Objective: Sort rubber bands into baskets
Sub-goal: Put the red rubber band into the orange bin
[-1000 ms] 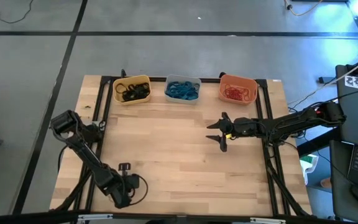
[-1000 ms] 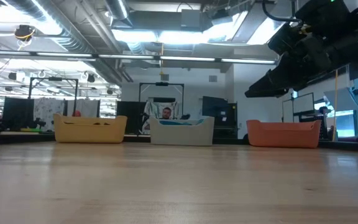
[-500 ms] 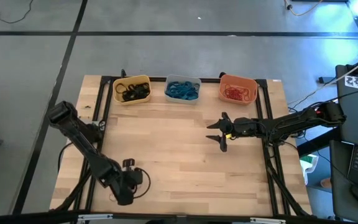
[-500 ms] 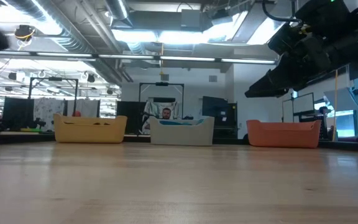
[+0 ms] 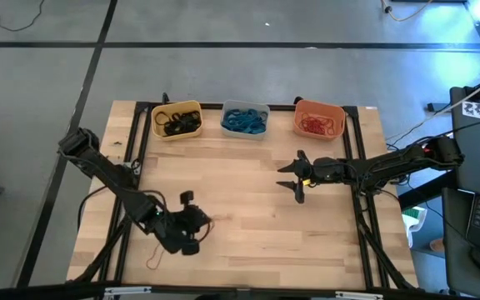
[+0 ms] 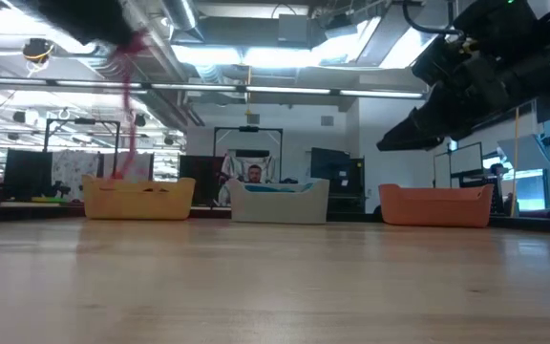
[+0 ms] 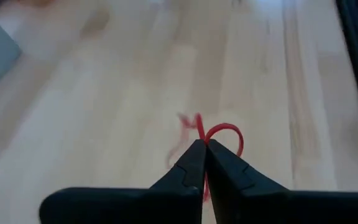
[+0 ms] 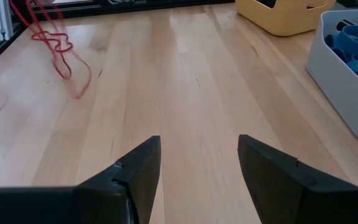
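I am watching a red-orange rubber band (image 7: 219, 134) come up off the table, pinched between the clenched fingers of the left gripper (image 7: 204, 152). In the left wrist view the loop is poking out just past the fingertips, and in the right wrist view it is dangling as a thin red tangle (image 8: 58, 46) above the bare wood, clear of the surface. A second ago the left gripper was sitting low at the near left part of the table; now it (image 5: 187, 200) is travelling inward toward the table's middle, and the low view is picking up the band as a red blur (image 6: 127, 96) hanging in the air where nothing was showing before. I am reading this as the pick being done and the carry beginning.

The orange basket (image 5: 319, 119), already holding red bands, is standing at the far right of the row, beside the pale grey basket (image 5: 245, 119) with blue ones and the yellow basket (image 5: 177, 119) with black ones. I am expecting a long diagonal carry across the table (image 5: 248, 192) to reach it.

The right gripper (image 5: 294, 179) is waiting near mid-table with its fingers spread wide and empty, unchanged, roughly along that route.
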